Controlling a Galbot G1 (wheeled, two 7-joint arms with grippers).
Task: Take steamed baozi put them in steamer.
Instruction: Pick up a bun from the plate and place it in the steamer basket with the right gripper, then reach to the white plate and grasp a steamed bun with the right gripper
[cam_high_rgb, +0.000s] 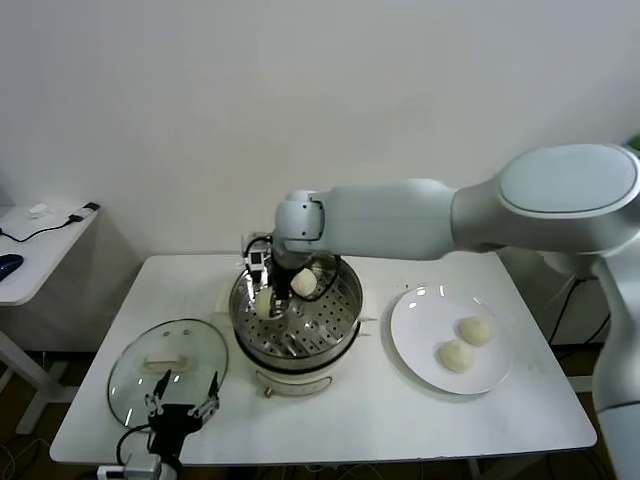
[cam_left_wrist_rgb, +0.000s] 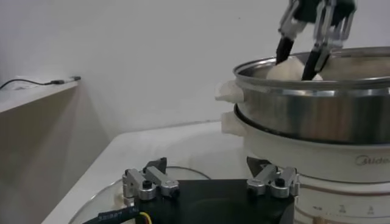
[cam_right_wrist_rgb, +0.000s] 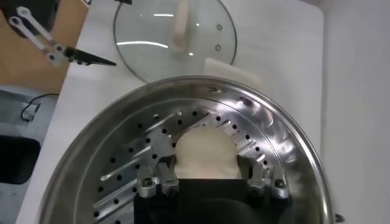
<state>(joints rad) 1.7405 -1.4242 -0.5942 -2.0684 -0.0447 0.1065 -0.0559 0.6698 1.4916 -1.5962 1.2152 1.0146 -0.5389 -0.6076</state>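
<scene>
Steel, shiny and round, the steamer pot (cam_high_rgb: 296, 308) stands upright on its cream-white electric base at the middle of the white worktop (cam_high_rgb: 400, 410), its open mouth facing straight up and its perforated basket floor lying level. Being round, it has no long axis; its side handles point toward the lid and toward the plate. The right gripper (cam_high_rgb: 287, 283) reaches down into the pot from the far side and pinches a smooth, domed, cream-white baozi bun (cam_right_wrist_rgb: 205, 153) between its two fingers (cam_right_wrist_rgb: 159, 180), just above the holed floor; the right wrist view shows the bun's rounded top facing up. A second cream-white bun (cam_high_rgb: 264, 303) lies in the basket just beside it, on the robot's right. Two more round buns (cam_high_rgb: 466, 343) sit side by side on the flat white plate (cam_high_rgb: 420, 315) to the right of the steamer. The left gripper (cam_high_rgb: 183, 398) hangs low at the near edge of the worktop with its fingers spread wide, holding nothing, over the rim of the round glass lid (cam_high_rgb: 168, 362) with its cream handle, which lies flat to the left of the steamer.
</scene>
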